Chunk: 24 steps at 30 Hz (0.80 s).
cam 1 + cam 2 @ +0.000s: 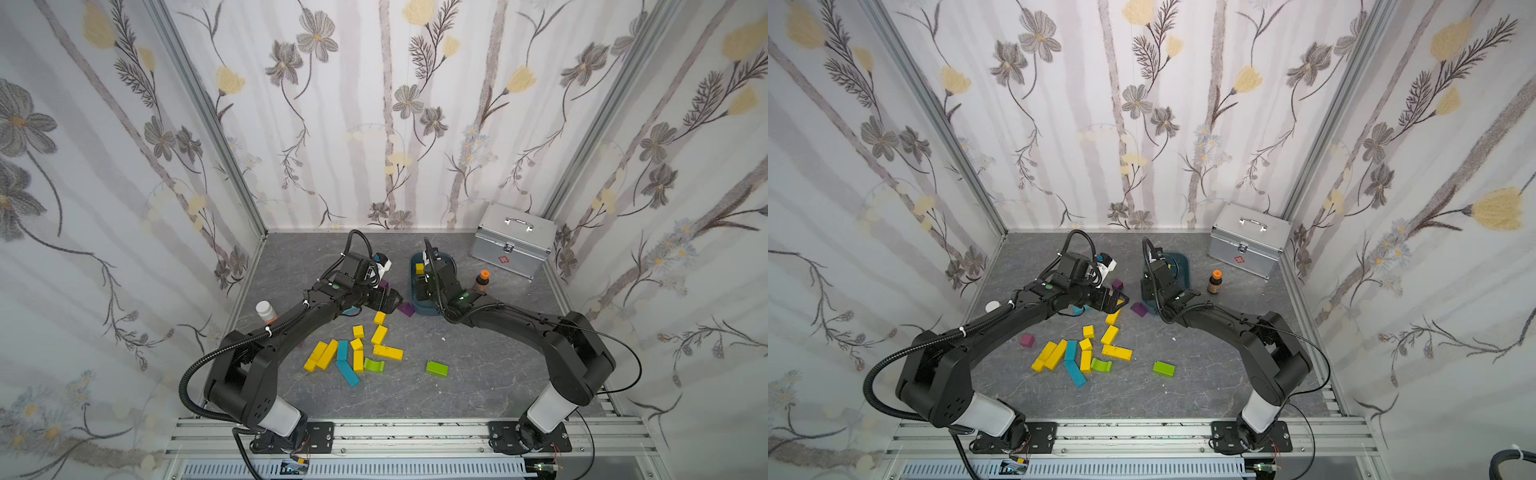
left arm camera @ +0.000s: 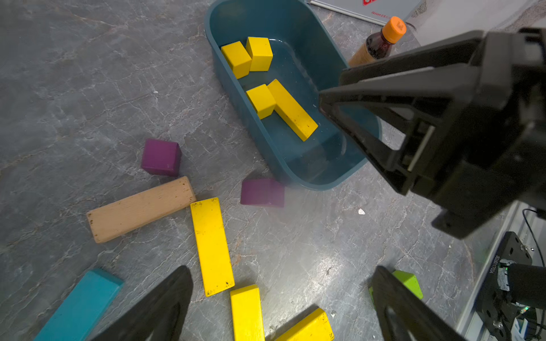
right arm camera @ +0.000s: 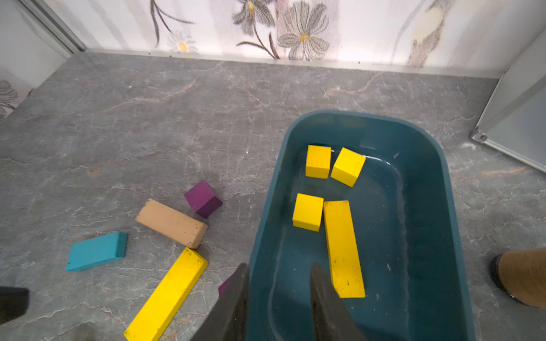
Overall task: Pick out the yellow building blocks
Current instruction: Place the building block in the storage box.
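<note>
Bin: the teal bin (image 3: 428, 206) holds four of the yellow building blocks (image 3: 344, 249), three cubes and one bar
Blocks outside: the other yellow ones (image 1: 379, 334) lie loose on the bench (image 1: 478, 395) on the robot's side of the bin, mixed with teal blocks (image 1: 342, 349), lime-green blocks (image 1: 436, 368) and purple cubes (image 2: 161, 158)
Right jaws: narrowly parted with nothing between them, hanging over the bin's robot-side end
Left jaws: spread wide and empty, above the loose blocks closest to the bin
Step in hand: probably a left-arm pick of the long yellow bar (image 2: 211, 245), the loose one nearest the bin
Grip: turn the wrist so the jaws close across the bar's narrow width near its middle, then come straight down
Neighbours: the tan bar (image 2: 140, 209) touches, or all but touches, the yellow bar's bin-side end, so grasp away from that end and lift cleanly
Handover of space: the right arm sits over the bin; let it clear before carrying the bar across
</note>
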{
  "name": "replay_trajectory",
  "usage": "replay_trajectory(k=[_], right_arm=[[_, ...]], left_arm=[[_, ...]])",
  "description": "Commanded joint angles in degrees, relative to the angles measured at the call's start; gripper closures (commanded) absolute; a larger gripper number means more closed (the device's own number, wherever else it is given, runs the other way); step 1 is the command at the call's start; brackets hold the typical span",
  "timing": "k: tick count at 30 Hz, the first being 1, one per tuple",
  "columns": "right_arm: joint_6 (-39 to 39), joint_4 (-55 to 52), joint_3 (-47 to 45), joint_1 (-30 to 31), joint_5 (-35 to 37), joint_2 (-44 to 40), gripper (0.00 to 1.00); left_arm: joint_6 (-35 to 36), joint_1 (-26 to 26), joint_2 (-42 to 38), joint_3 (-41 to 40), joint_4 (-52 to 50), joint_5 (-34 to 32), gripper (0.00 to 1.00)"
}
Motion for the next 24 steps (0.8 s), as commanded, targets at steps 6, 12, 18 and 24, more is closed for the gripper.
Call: replay_trajectory(k=[6,12,18,24], right_arm=[[-0.9,4.8,-1.4,0.9,1.9,-1.1,0.64],[-0.7,6.5,-2.9,1.4,0.8,-2.3,0.64],[-0.5,6.3,-3.5,2.2,0.0,-3.8,0.64],[-0.5,6.1,-3.2,4.4,-2.6,-4.4,0.63]], left_arm=[[-1.0,0.0,-3.0,-1.7,1.2,-5.0,0.03],[-3.8,-0.1,-3.9,-4.8,3.8,-7.5,0.03],[-6.3,-0.1,-4.8,-6.2,3.3,-9.0,0.05],[-7.8,-0.1,-7.9,-7.7,-0.5,-11.1,0.08]])
